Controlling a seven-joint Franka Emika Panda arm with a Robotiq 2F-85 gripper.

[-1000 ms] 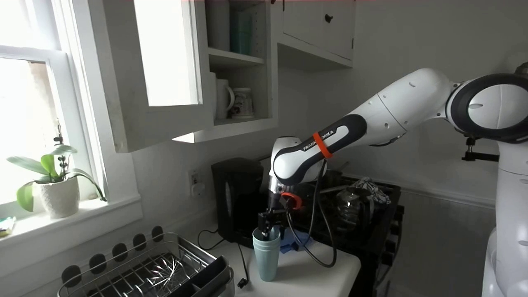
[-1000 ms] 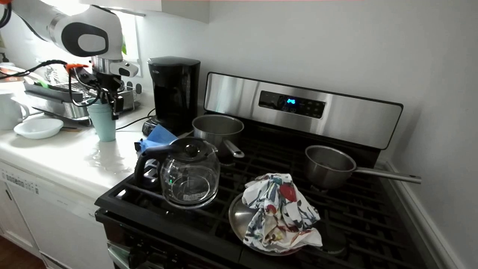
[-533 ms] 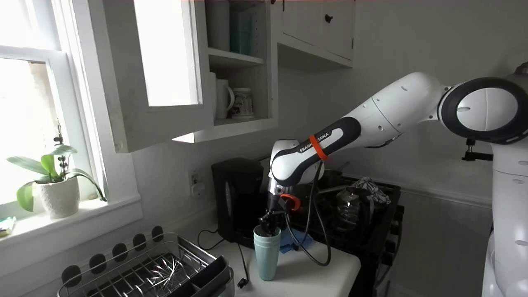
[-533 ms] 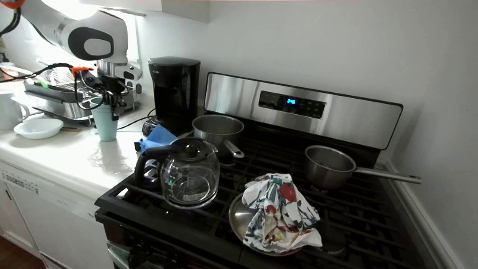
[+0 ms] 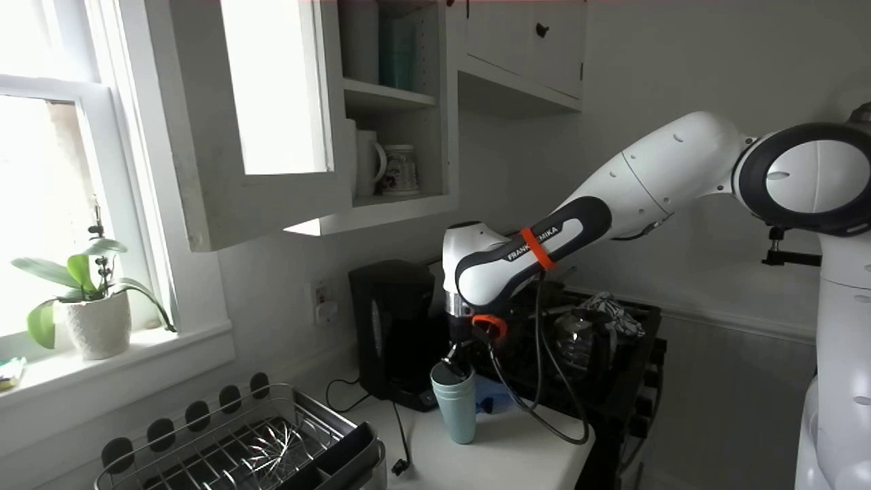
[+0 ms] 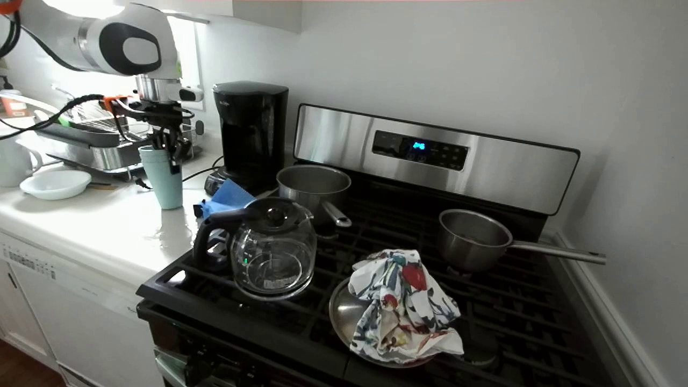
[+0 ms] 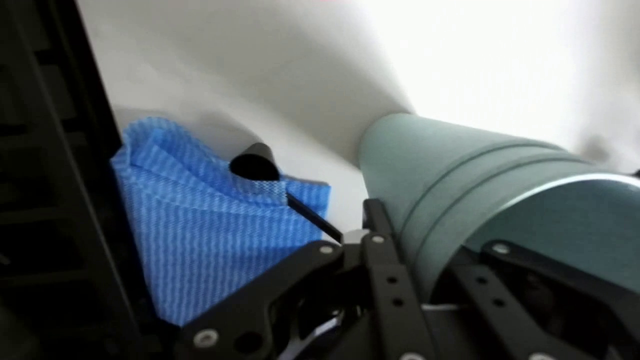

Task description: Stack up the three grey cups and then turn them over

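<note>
1. In the wrist view the three cups [image 7: 415,160] were nested in one stack, their rims set close together at the mouth. The gripper [image 7: 415,245] straddled the wall, one finger [image 7: 378,220] outside and the other inside the top cup, pinching the nested sides between them. A blue cloth [image 7: 220,240] lay near the stack, apart from it.

2. In an exterior view the stack tilted, mouth upward, over the counter [image 5: 510,466] near the coffee maker [image 5: 388,327]; whether its base touched could not be told. The gripper's tips were hidden at the mouth. The rack [image 5: 333,463] held bright wires [image 5: 275,449]. In the cupboard [image 5: 401,213] stood a teal vessel [image 5: 397,58] above, a white mug [image 5: 367,163] and a patterned mug [image 5: 400,170] below. The planter [image 5: 99,327] held an orchid [image 5: 81,271].

3. In an exterior view the stack leaned likewise, a dark finger along its outer wall. A bowl [image 6: 56,187] stood on the counter. On the stove [image 6: 527,317], a pan [image 6: 339,312] held a flowered cloth [image 6: 406,309]; a carafe [image 6: 274,258] and a pot [image 6: 302,196] stood near it, and a long-handled pot [image 6: 465,251], its inside too dim to read.
</note>
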